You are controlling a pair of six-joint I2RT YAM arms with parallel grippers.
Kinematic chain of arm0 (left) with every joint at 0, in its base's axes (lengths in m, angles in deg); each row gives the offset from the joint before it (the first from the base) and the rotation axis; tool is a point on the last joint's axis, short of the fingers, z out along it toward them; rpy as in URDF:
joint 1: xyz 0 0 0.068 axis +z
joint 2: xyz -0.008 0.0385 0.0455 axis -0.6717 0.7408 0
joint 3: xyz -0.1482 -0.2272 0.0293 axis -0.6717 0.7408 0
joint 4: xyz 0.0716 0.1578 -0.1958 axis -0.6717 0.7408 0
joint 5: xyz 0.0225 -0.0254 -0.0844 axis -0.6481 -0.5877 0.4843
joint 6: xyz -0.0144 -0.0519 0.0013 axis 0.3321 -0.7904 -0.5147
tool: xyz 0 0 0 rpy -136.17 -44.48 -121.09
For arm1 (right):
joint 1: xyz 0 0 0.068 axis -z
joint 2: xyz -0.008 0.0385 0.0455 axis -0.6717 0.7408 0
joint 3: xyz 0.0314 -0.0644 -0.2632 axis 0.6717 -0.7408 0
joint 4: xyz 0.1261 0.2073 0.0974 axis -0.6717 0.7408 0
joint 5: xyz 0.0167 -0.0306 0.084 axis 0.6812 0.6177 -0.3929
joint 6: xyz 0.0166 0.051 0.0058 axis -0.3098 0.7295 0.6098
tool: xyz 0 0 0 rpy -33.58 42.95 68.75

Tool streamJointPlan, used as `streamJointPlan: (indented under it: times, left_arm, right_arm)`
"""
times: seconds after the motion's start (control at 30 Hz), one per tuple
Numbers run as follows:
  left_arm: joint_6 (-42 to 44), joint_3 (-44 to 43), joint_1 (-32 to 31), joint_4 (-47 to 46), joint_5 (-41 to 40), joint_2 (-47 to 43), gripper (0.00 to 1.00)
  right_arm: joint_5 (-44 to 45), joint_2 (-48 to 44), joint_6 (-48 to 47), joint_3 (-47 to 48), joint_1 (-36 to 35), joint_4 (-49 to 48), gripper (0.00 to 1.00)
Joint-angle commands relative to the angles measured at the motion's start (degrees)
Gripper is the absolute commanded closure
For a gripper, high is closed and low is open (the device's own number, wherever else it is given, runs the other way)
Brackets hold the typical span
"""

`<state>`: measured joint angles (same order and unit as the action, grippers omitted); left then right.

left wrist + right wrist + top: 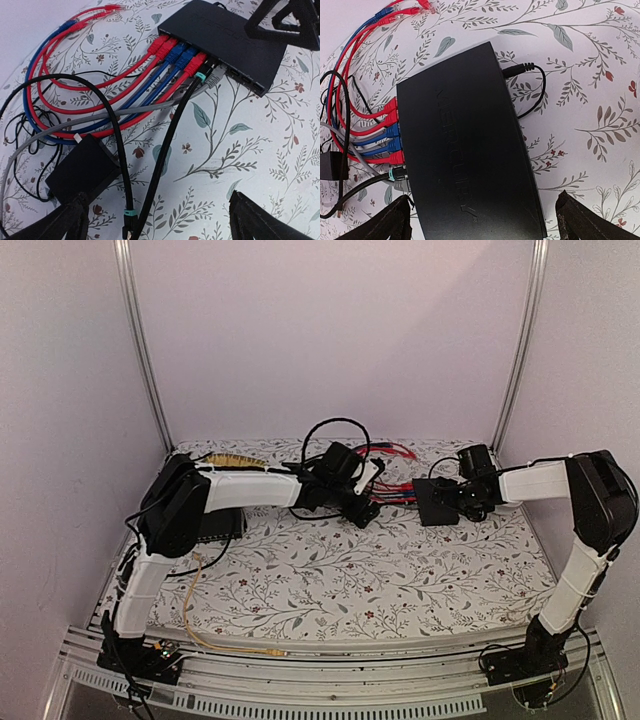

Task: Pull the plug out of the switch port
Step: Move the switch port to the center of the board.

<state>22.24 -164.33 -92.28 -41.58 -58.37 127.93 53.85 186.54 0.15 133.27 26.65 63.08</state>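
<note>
Overhead, the black switch (pixel 428 508) lies on the floral table (pixel 330 580) right of centre, under the right gripper (pixel 455 502). The left gripper (pixel 358 508) hangs just to its left, with red and blue cables (pixel 395 495) between them. Neither opening can be read from this height.

From the left wrist, the left gripper (pixel 159 200) is spread wide and holds nothing. The port edge (pixel 240 80) faces it, up and to the right, well apart. Its row of plugs (pixel 182 55) runs red, red, blue, blue, red, then a black plug with a teal band (pixel 201 76) and a grey plug (pixel 214 79); which one is meant I cannot tell. Each plug's long axis points out of the edge toward this gripper, so the left arm looks the nearer puller, drawing straight back.

From the right wrist, the right gripper (pixel 480 210) is wide too, its fingers (pixel 390 220) straddling the switch's end without clearly touching, probably to brace it.
</note>
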Motion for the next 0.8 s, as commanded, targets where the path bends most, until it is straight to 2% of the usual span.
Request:
streamJointPlan:
  times: [0.0, 0.17, 0.27, 0.67, 0.77]
  left_arm:
    - [4.69, 0.26, -0.61, -2.57, -5.67, 0.40, 0.02]
    - [7.00, 3.29, -0.34, -4.22, -9.88, -2.07, 0.02]
    - [7.67, 4.77, 0.28, -5.36, -9.65, -4.04, 0.02]
    - [11.35, -0.49, -0.33, -5.62, -5.75, -1.19, 0.03]
    - [11.38, -1.81, -0.44, -5.64, -5.22, -0.76, 0.03]
  right_arm:
    - [-0.10, -1.54, 1.69, -0.89, 0.89, -1.30, 0.01]
    - [0.21, -2.13, 2.42, -1.20, 1.74, -1.37, 0.01]
    - [0.58, -2.20, 2.79, -1.44, 2.07, -1.77, 0.01]
    - [-1.28, -0.07, 8.64, 1.07, 3.68, -3.22, 0.00]
    - [-3.70, 0.98, 12.27, 2.33, 3.78, -4.06, 0.04]
